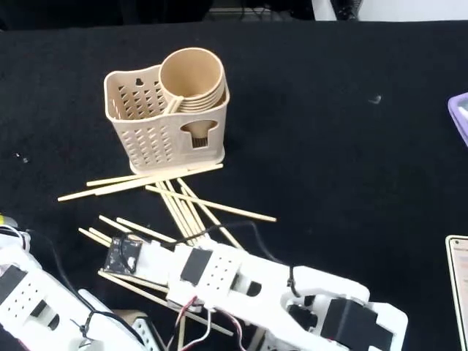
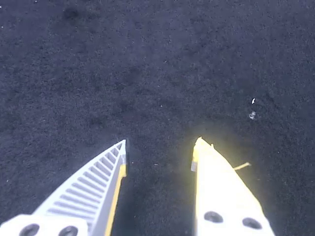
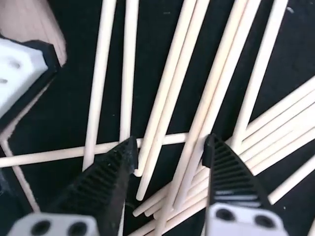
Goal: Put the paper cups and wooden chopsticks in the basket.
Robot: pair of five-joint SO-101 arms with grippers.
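High view: the basket [image 1: 164, 124] stands upright toward the far left of the black table [image 1: 329, 146]. A nested stack of cups [image 1: 191, 77] sits in its right-hand compartment, leaning a little, with the rims above the basket wall. A few chopsticks stand in the basket beside the cups; the rest lie loose on the table in front of the basket. A few lie flat along its foot, touching or just beside it. Others fan out from there toward me and cross one another. One long stick angles off to the right, and several run under my right arm [image 1: 241, 281].

That arm lies low across the near edge of the table, pointing left into the pile. In its wrist view my right claw [image 3: 171, 140] is spread wide, its black fingers [image 3: 110, 177] just above the chopsticks [image 3: 162, 98]. Several sticks pass through the gap between them, and one lies crosswise under the tips. I grip nothing, and I cannot tell whether the tips touch the wood.

My left arm [image 1: 36, 307] sits at the near left corner. My left claw [image 2: 161, 142] is also spread apart, holds nothing, and hangs over bare black table [image 2: 147, 59].

A purple thing [image 1: 459, 117] juts in at the table's right edge, well apart from the basket.
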